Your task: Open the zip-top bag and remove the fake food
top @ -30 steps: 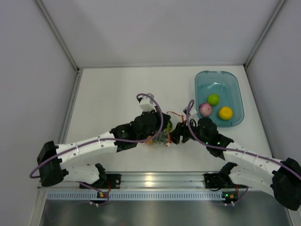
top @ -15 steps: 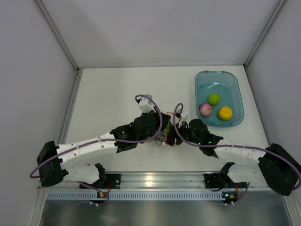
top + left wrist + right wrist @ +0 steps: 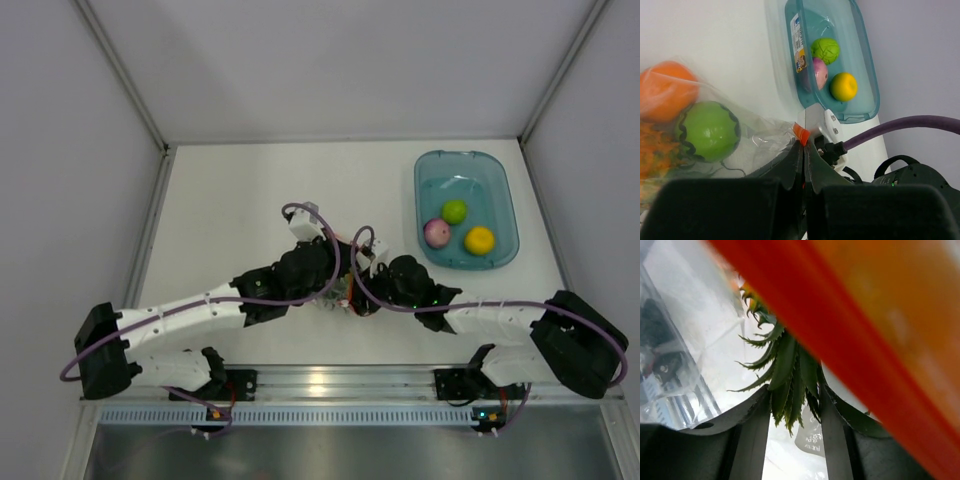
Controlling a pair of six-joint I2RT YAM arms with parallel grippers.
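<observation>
The zip-top bag [image 3: 757, 142] lies at the table's middle, clear and crinkly; in the top view [image 3: 345, 292] it sits between the two grippers. My left gripper [image 3: 804, 146] is shut on its orange-red zip strip [image 3: 800, 134]. Inside the bag are a light green ball [image 3: 710, 131], an orange piece [image 3: 665, 90] and the orange pineapple [image 3: 655, 160]. My right gripper [image 3: 792, 395] is open at the bag's mouth, its fingers on either side of the pineapple's green crown [image 3: 787, 370], with the zip strip [image 3: 840, 340] blurred across that view.
The translucent blue tub [image 3: 500, 195] stands at the back right and holds a light green piece [image 3: 454, 211], a pink ball [image 3: 437, 232] and a yellow piece [image 3: 479, 240]. It also shows in the left wrist view [image 3: 867, 75]. Grey walls enclose the table.
My right gripper has moved slightly left and down at the bag's mouth. My left gripper has kept its hold and shifted slightly.
</observation>
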